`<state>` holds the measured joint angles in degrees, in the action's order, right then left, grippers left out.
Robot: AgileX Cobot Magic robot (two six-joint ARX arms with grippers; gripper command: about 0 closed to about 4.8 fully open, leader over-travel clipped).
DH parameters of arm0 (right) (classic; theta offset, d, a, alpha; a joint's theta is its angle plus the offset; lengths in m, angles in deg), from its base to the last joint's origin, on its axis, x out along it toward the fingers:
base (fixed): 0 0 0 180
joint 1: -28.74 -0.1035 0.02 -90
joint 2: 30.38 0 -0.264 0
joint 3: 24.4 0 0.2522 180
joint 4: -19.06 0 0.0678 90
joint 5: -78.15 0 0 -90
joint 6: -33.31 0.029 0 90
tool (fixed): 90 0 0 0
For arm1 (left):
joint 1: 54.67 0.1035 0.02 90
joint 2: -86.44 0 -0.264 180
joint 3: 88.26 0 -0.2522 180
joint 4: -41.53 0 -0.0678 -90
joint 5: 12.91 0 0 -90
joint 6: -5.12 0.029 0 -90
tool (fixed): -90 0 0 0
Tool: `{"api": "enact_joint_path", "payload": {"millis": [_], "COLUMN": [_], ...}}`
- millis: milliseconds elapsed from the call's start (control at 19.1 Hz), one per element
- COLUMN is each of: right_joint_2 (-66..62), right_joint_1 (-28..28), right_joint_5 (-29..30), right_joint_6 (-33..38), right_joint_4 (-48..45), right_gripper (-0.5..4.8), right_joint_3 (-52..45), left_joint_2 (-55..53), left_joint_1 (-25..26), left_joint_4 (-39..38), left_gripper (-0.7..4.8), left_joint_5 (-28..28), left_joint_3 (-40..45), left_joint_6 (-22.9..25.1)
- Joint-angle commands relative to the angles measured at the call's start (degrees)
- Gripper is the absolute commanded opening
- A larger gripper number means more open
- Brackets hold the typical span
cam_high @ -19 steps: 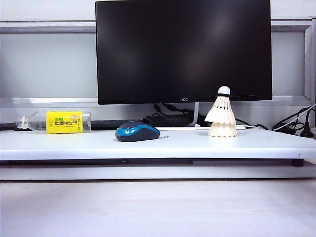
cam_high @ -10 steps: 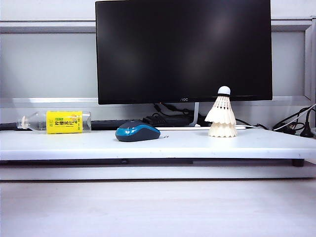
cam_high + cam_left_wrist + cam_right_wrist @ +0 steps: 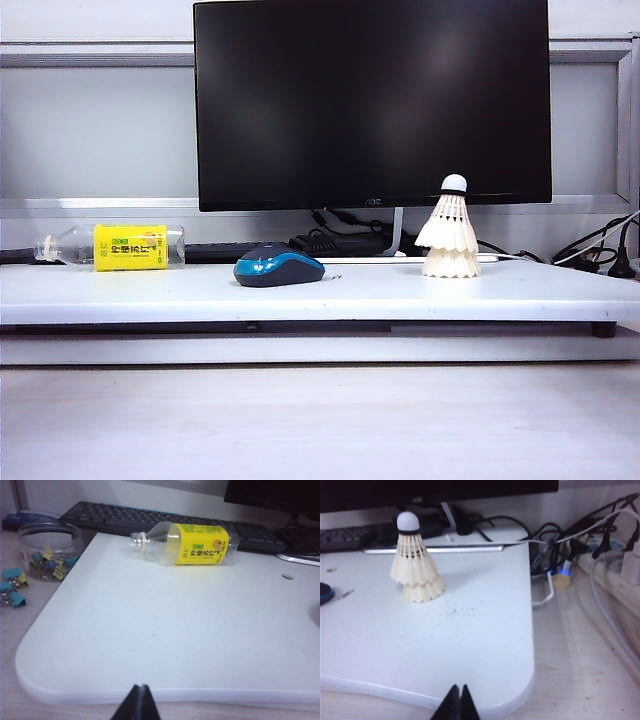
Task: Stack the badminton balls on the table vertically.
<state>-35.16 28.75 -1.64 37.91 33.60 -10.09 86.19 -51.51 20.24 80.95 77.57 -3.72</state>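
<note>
Spanning the exterior view, the white desk [image 3: 150, 290] carries everything, with the dark monitor [image 3: 370, 100] standing behind its rear edge. Near the rear left edge a yellow-labelled bottle [image 3: 125, 247] lies on its side, well clear of the work. A blue-black mouse [image 3: 278, 268] sits around the middle. Toward the right rear corner the badminton balls [image 3: 450, 238] stand nested, one skirt over the other, cork tip up: the cones seat into each other, which is why the pair stays upright unheld, so the stacking looks done. The left tool [image 3: 139, 705] is pinched together off the front left corner, the right tool [image 3: 459, 702] likewise together off the front right corner, both empty and apart from the stack.
</note>
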Motion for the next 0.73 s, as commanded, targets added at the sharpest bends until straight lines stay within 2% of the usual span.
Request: {"api": "enact_joint_path", "payload": {"millis": [52,734], "right_joint_2": [1.36,3.23], "right_joint_1": [0.04,0.02], "right_joint_5": [-0.07,-0.07], "right_joint_6": [-0.17,-0.17], "right_joint_4": [-1.01,-0.98], "right_gripper": [-0.04,-0.04], "right_joint_3": [0.15,0.15], "left_joint_2": [0.2,0.2], "left_joint_1": [0.02,0.02], "left_joint_4": [0.35,0.35], "left_gripper": [-0.05,-0.05], "left_joint_5": [-0.02,-0.02], "left_joint_3": [0.13,0.13], "left_joint_6": [-0.11,-0.11]}}
